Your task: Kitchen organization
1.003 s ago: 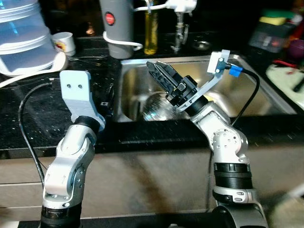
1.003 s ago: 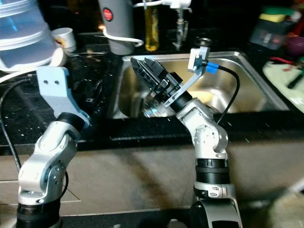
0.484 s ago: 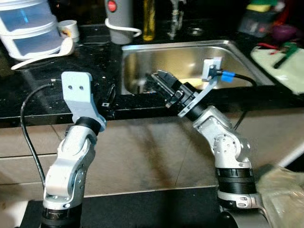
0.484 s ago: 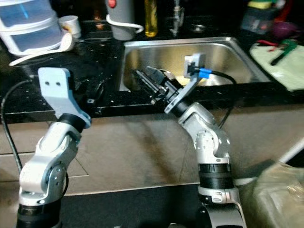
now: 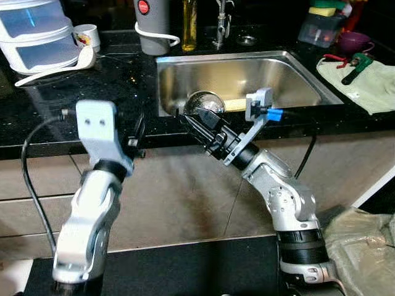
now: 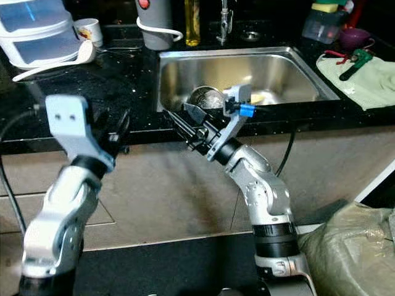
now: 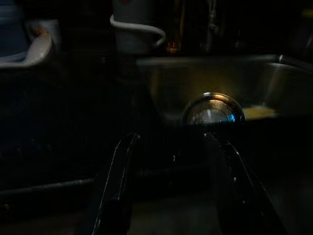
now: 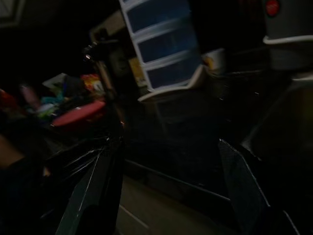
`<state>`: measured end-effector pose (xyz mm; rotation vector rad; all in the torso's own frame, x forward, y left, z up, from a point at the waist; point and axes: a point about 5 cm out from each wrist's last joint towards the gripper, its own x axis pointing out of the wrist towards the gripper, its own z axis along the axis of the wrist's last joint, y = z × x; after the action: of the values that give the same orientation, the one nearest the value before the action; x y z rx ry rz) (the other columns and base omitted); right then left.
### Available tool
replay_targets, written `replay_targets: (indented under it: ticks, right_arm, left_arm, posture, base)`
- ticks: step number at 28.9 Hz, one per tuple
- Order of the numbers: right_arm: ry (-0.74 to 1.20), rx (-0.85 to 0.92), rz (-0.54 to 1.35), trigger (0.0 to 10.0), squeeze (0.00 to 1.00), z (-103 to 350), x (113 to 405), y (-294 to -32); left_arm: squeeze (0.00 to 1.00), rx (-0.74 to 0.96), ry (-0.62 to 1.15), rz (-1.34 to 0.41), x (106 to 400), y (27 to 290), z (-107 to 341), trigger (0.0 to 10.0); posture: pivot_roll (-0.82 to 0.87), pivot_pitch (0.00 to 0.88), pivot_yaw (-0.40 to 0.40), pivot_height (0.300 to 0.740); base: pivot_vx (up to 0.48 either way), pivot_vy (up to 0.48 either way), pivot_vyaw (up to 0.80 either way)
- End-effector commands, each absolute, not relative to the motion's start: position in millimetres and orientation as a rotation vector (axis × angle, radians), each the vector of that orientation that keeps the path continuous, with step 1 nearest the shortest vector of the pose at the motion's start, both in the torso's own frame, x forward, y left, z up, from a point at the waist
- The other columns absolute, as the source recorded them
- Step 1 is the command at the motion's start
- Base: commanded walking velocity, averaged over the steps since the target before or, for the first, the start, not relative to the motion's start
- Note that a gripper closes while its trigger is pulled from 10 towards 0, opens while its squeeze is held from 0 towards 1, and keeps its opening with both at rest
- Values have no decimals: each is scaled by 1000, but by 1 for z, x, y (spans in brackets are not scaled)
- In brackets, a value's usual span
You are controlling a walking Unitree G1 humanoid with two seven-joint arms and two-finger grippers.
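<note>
A shiny round metal bowl (image 5: 205,102) lies in the front left corner of the steel sink (image 5: 296,80), beside something yellow (image 5: 235,104). My right gripper (image 5: 192,119) hangs open and empty in front of the counter's edge, just below the bowl and outside the sink. My left gripper (image 5: 137,128) is raised at the counter's front edge, left of the sink, open with nothing between its fingers (image 7: 122,166). In the left wrist view the bowl (image 7: 212,108) shows beyond the counter edge. The right wrist view is dark, with its fingers (image 8: 105,186) wide apart.
On the black counter (image 5: 92,98) stand stacked clear plastic containers (image 5: 34,34), a white cup (image 5: 86,34), a white ladle (image 5: 62,65), a grey appliance (image 5: 153,24) and an oil bottle (image 5: 189,24). A tap (image 5: 220,24) rises behind the sink. A green cloth (image 5: 361,80) lies right; a plastic bag (image 5: 364,246) is on the floor.
The camera has drawn back from the counter. My right gripper has come out from over the bowl in the sink to in front of the counter edge. The bowl stays in the sink.
</note>
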<state>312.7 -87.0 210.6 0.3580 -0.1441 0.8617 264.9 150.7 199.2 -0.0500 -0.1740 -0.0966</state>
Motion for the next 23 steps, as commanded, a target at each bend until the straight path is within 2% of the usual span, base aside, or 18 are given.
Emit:
replay_targets:
  ticks: [1, 10, 15, 23]
  right_arm:
    - [-151, 333, 828, 10000, 0, 208, 309, -91]
    - [-159, 291, 629, 10000, 0, 198, 299, -111]
    - [-135, 262, 540, 10000, 0, 188, 293, -124]
    - [-119, 234, 455, 10000, 0, 184, 289, -133]
  left_arm:
    - [0, -64, -188, -89, 259, 151, 198, 10000]
    - [0, -50, -139, -107, 241, 144, 180, 10000]
    - [0, 35, -93, -128, 232, 142, 163, 10000]
    - [0, -12, -31, -90, 220, 141, 148, 10000]
  posture:
    - [-113, 45, -47, 732]
    - [-119, 34, -34, 732]
    - [-123, 29, -31, 732]
    - [-85, 55, -21, 732]
  base:
    - [0, 0, 0]
    - [0, 0, 0]
    - [0, 0, 0]
    - [0, 0, 0]
